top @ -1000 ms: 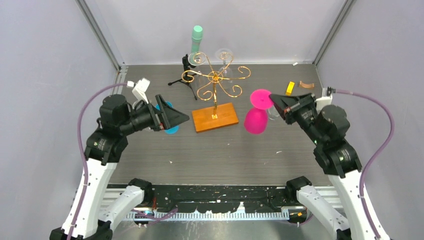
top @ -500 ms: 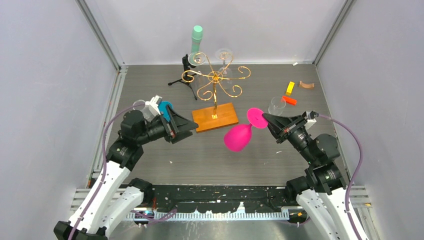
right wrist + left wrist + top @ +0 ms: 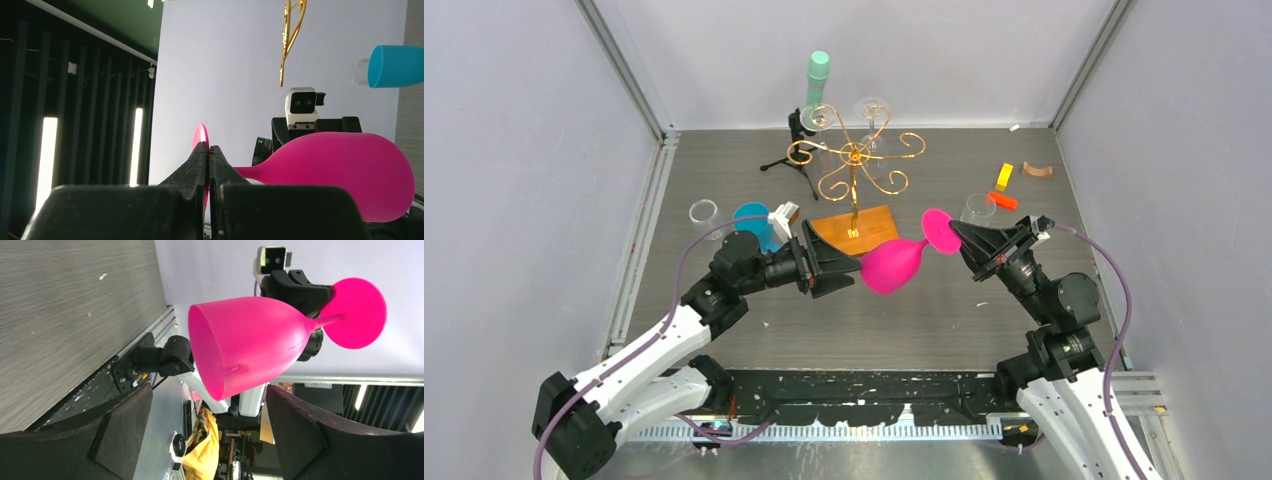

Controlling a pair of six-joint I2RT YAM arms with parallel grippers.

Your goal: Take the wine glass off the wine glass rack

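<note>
Seen from above, a dark grey bench (image 3: 874,320) sits inside a pale-walled enclosure, with two robot arms reaching in from its near edge.

The wine glass (image 3: 894,265) is bright pink and opaque. It is off the rack and held in the air on its side, between the two arms and just in front of the rack's base. Its bowl points toward the left arm and its round foot toward the right arm.

The right fingers (image 3: 954,232) are pressed together on the rim of the glass's foot. In the right wrist view, the tips of the right fingers (image 3: 208,147) pinch the thin pink disc edge-on, and the wine glass (image 3: 345,172) stretches away to the right.

The left fingers (image 3: 854,265) are spread wide at the mouth of the bowl. In the left wrist view the wine glass (image 3: 250,352) hangs between one finger (image 3: 125,420) and the other (image 3: 310,435). A gap seems to show on each side, though contact cannot be ruled out from this angle.

The wine glass rack (image 3: 869,228) stands upright behind the glass, mid-bench. It has gold wire arms curling out from a centre post on an orange-brown wooden base. Two clear glasses (image 3: 872,112) hang from its far arms.

A blue cup (image 3: 751,222) and a clear tumbler (image 3: 703,211) stand beside the left arm. Far left of the rack is a small black tripod (image 3: 796,150) with a mint-green cylinder (image 3: 817,78) behind it. To the right are another clear glass (image 3: 977,208), an orange block (image 3: 1002,200) and a yellow block (image 3: 1004,176).
</note>
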